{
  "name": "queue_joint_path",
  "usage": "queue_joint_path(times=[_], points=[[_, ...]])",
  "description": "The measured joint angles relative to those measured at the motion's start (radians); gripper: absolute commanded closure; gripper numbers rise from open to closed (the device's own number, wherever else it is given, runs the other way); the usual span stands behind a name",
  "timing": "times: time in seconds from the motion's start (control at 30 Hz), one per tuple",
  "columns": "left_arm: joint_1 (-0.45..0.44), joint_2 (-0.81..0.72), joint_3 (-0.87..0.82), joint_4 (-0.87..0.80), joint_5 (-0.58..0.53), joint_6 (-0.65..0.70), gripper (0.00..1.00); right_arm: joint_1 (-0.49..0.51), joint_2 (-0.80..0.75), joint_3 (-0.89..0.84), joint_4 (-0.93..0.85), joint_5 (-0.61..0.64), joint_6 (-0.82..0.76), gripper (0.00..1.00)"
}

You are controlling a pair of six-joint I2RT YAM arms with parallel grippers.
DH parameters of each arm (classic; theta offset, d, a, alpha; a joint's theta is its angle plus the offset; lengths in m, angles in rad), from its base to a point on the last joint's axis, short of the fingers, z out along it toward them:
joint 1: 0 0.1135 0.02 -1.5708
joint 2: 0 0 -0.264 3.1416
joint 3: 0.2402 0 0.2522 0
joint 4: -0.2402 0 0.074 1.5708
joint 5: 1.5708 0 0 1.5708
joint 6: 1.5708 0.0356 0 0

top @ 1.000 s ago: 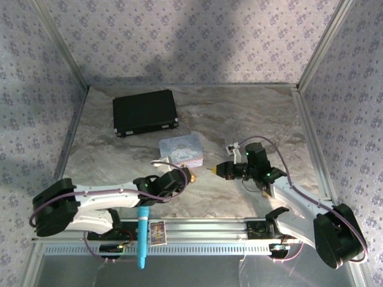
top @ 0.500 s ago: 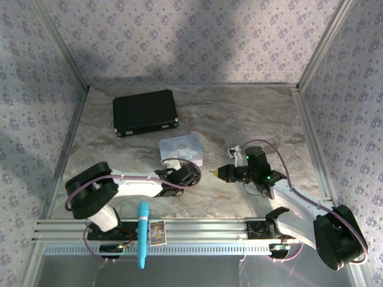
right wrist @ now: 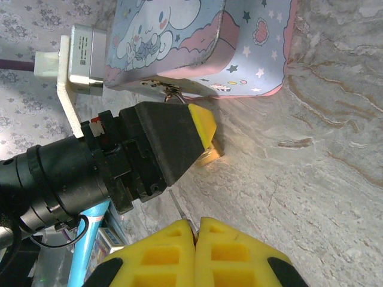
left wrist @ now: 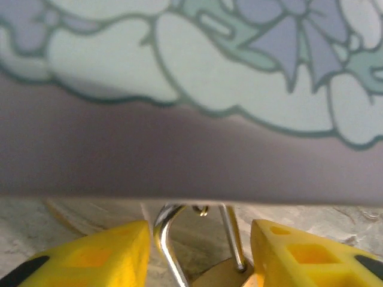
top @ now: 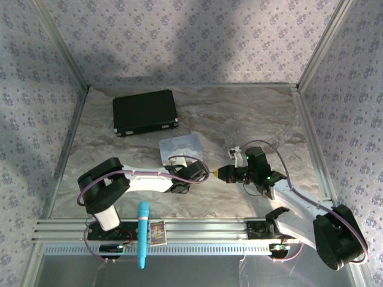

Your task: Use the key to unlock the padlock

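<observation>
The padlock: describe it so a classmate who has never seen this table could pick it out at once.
Find the pastel cartoon tin mid-table. By its near edge, between the left gripper's yellow fingers, sits the padlock. It alone is small, brass-gold and has a thin curved metal shackle.

I can read no words or numbers: the pastel tin (right wrist: 179, 36) carries only cartoon drawings, and the small picture card (top: 157, 232) on the rail (top: 209, 227) is too blurred.

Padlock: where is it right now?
In the left wrist view, the padlock sits bottom centre, within the left pincer, just below the pastel tin.
</observation>
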Motion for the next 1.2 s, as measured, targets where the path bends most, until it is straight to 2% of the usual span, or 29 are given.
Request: queue_joint_path(times=[0.3,0.37,0.4,0.47,0.6,0.73,0.83,0.87,1.0,1.2], points=[[-0.008,-0.001,-0.016,0.021,-0.012,0.0,0.72,0.0,0.007,-0.004,0.004,0.001,0.005,1.0],[-0.011,-0.004,-0.03,0.048,-0.016,0.0,0.72,0.0,0.008,-0.004,0.007,0.001,0.008,1.0],[-0.013,-0.008,-0.042,0.065,-0.018,-0.001,0.71,0.0,0.008,-0.004,0.008,0.001,0.01,1.0],[-0.018,-0.021,-0.068,0.096,-0.023,-0.003,0.61,0.003,0.008,-0.005,0.008,0.001,0.016,1.0],[-0.045,-0.053,-0.16,0.236,-0.061,0.008,0.59,0.01,0.011,-0.016,0.027,0.002,0.024,1.0],[-0.054,-0.084,-0.282,0.455,-0.091,0.034,0.64,0.014,0.015,-0.021,0.031,0.009,0.041,1.0],[-0.059,-0.083,-0.335,0.564,-0.101,0.061,0.82,0.021,0.015,-0.021,0.033,0.021,0.053,1.0],[-0.058,-0.077,-0.343,0.585,-0.095,0.072,0.84,0.024,0.015,-0.021,0.034,0.026,0.054,1.0],[-0.058,-0.051,-0.347,0.65,-0.092,0.091,0.85,0.037,0.018,-0.021,0.037,0.045,0.061,1.0],[-0.056,-0.054,-0.347,0.644,-0.083,0.087,0.87,0.063,0.07,-0.023,0.082,0.066,0.145,1.0]])
